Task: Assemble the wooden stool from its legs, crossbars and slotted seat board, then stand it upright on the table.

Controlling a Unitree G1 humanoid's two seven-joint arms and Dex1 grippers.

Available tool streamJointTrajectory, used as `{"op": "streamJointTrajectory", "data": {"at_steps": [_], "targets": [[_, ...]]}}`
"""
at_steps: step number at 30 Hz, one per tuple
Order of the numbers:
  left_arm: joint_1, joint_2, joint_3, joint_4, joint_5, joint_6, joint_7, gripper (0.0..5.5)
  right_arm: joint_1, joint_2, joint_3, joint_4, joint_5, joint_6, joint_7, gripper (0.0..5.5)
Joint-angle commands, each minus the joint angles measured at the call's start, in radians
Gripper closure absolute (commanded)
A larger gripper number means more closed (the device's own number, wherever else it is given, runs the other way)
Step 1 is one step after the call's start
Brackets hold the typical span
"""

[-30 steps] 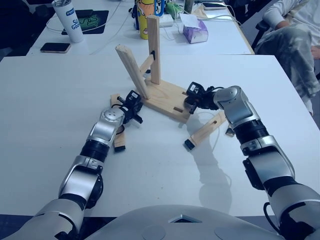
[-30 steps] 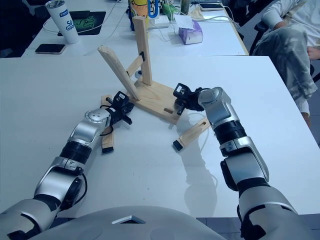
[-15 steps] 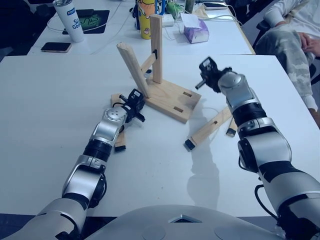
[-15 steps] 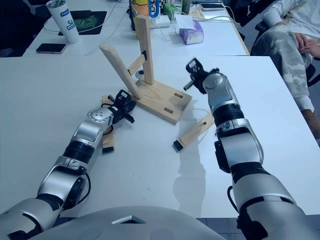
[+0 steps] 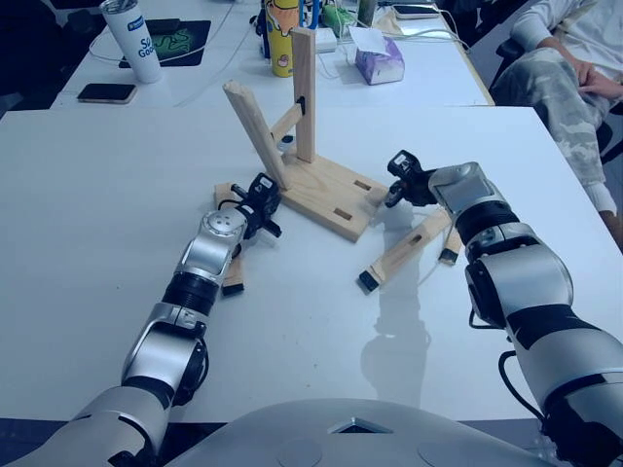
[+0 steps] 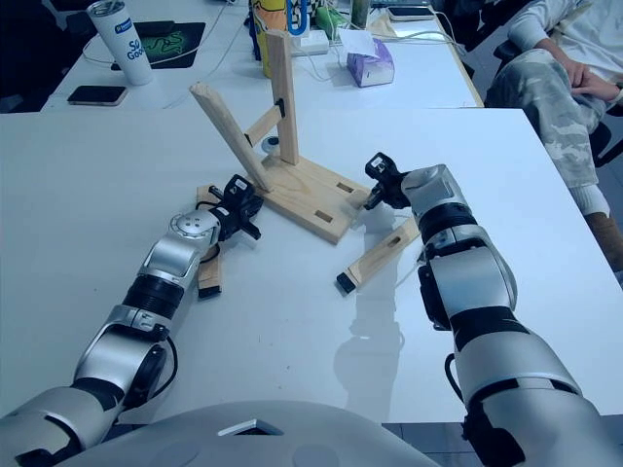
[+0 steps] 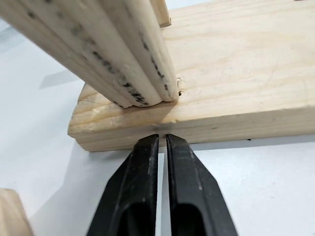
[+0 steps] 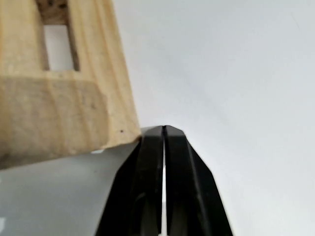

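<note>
At the upper left of the head view, a tumbler (image 5: 131, 39) stands on the far table. A phone (image 5: 107, 92) lies just below it and a dark mat (image 5: 180, 41) lies to its right.

On the white table (image 5: 88, 214), left of centre, a loose leg (image 5: 234, 275) lies flat, partly under the left forearm. The left gripper (image 5: 267, 204) sits at the left end of the seat board (image 5: 326, 199). In the left wrist view its 2 fingers (image 7: 142, 172) are drawn together to a thin slit with nothing between them. Their tips are at the board's edge, below the foot of the tilted leg (image 5: 255, 131).

The seat board lies flat at the centre of the frame. 2 legs rise from it: the tilted leg leans toward the upper left, and an upright leg (image 5: 304, 92) stands behind it. A short crossbar (image 5: 286, 124) joins them. 2 open slots show on the board's right part. At top centre are a yellow bottle (image 5: 281, 39) and a tissue pack (image 5: 380, 63).

Right of centre, the right gripper (image 5: 393, 192) is at the board's right corner. In the right wrist view its fingers (image 8: 150, 167) are pressed together and empty, just beside that corner and near a slot. Below it a second loose leg (image 5: 407, 251) lies flat on a diagonal from lower left to upper right. A shorter wooden piece (image 5: 451, 245) lies at its right end, partly hidden by the right forearm.
</note>
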Motion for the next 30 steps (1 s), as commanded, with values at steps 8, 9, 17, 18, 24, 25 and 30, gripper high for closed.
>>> {"op": "streamJointTrajectory", "data": {"at_steps": [8, 9, 17, 18, 24, 25, 30], "targets": [[0.009, -0.015, 0.002, -0.030, 0.009, 0.007, 0.001, 5.17, 0.197, -0.007, 0.093, -0.328, 0.039, -0.035, 0.344, 5.50], [0.009, -0.016, 0.002, -0.031, 0.009, 0.007, 0.000, 5.17, 0.207, -0.006, 0.092, -0.355, 0.045, -0.017, 0.348, 5.50], [0.019, -0.012, 0.006, -0.042, 0.010, 0.010, 0.000, 5.17, 0.282, 0.022, 0.057, -0.595, 0.069, 0.151, 0.228, 5.50], [0.024, -0.012, 0.006, -0.045, 0.011, 0.011, 0.000, 5.17, 0.281, 0.032, 0.039, -0.602, 0.072, 0.181, 0.189, 5.50], [0.032, -0.011, 0.017, -0.054, 0.013, -0.001, 0.010, 5.17, 0.320, 0.031, 0.011, -0.724, 0.094, 0.273, 0.131, 5.50], [0.031, -0.011, 0.019, -0.054, 0.013, -0.005, 0.012, 5.17, 0.325, 0.029, 0.009, -0.740, 0.098, 0.282, 0.124, 5.50], [0.052, -0.051, 0.091, -0.138, -0.038, -0.131, 0.067, 5.17, 0.345, 0.061, -0.241, -0.861, 0.214, 0.146, -0.143, 5.50]]}}
